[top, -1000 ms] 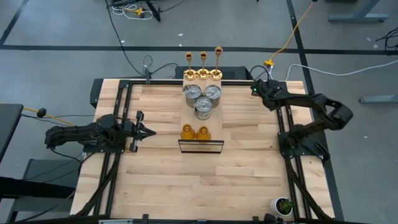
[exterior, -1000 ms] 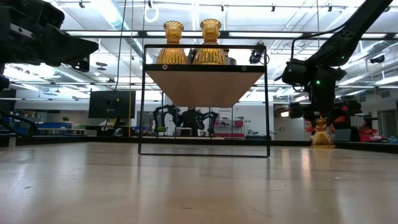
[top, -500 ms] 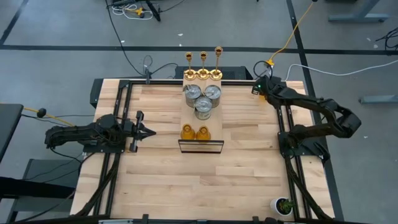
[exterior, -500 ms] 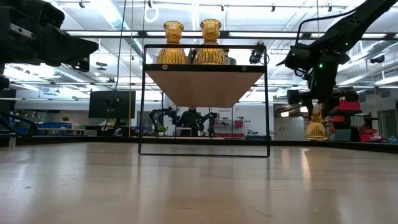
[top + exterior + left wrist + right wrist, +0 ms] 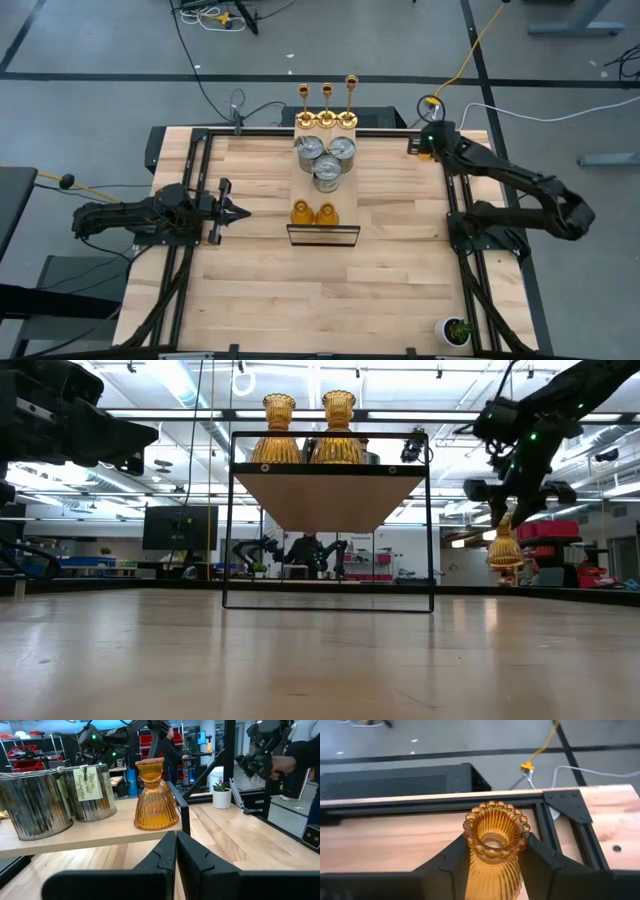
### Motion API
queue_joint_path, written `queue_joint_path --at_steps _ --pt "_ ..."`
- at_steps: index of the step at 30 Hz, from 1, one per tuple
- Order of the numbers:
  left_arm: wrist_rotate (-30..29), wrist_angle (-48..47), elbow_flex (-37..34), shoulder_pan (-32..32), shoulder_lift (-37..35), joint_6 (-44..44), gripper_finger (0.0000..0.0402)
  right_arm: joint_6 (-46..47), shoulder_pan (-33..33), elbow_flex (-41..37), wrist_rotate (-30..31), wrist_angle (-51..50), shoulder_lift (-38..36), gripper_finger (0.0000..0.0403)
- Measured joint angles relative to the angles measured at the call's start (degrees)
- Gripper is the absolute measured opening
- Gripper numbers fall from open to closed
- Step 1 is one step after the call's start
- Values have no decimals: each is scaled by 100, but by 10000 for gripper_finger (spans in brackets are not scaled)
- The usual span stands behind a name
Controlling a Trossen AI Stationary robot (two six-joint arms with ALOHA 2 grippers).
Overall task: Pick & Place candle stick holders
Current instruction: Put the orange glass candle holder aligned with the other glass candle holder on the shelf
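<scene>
Both arms are dark, almost black, built from rounded tube-like links with thicker joint housings. In the high view the left black robot arm (image 5: 140,220), at the middle left of the frame, ends in a narrow pointed tip. The right black robot arm (image 5: 510,185), at the upper right, carries a small green light near its wrist. In the wrist views the matte black plastic fingers (image 5: 172,857) look flat and angular, with smooth bevelled edges.
</scene>
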Motion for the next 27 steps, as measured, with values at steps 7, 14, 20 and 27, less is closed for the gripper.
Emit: queue_joint_path --at_steps 7,14,20,27 --pt "0 0 -2 -2 0 2 19 -869 38 0 -465 -40 -554 127" --pt "0 0 -2 -2 0 2 18 -1509 38 4 -819 -28 -896 106" --pt "-1 -1 -1 -1 0 0 19 -1448 43 -7 -1562 -245 -1094 56" --pt "-6 -2 -1 -2 0 0 18 -1787 289 -7 -1551 -101 -1440 62"
